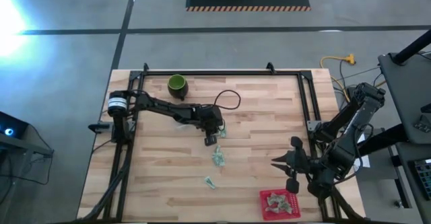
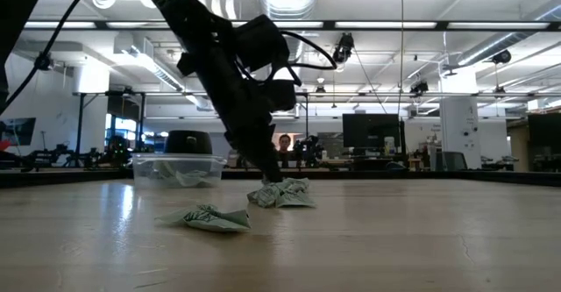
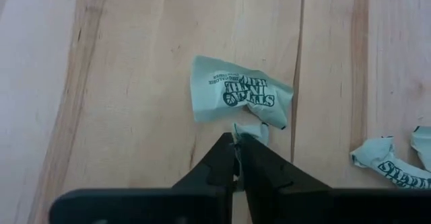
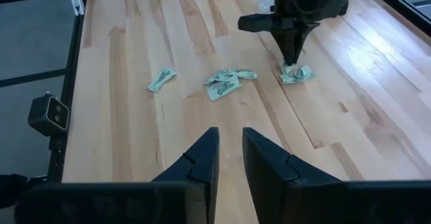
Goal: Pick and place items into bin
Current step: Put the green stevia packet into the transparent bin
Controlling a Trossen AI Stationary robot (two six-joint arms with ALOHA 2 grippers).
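Nearby, loose packets (image 4: 222,84) flank the left gripper (image 3: 236,145), pinched on one packet (image 3: 237,97).

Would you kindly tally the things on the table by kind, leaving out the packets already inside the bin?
Loose packets: 4, reading the middle clump as two
Green cup: 1
Red bin: 1
Clear plastic container: 1
Total: 7

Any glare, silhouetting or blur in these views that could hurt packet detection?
High view: blown-out glare on the floor at far left, off the table. Low view: ceiling lights backlight the left gripper into a black silhouette; the near tabletop is soft. Left wrist view: evenly lit, the print on the pinched packet is sharp. Right wrist view: bright sheen on the wood near the far packet.
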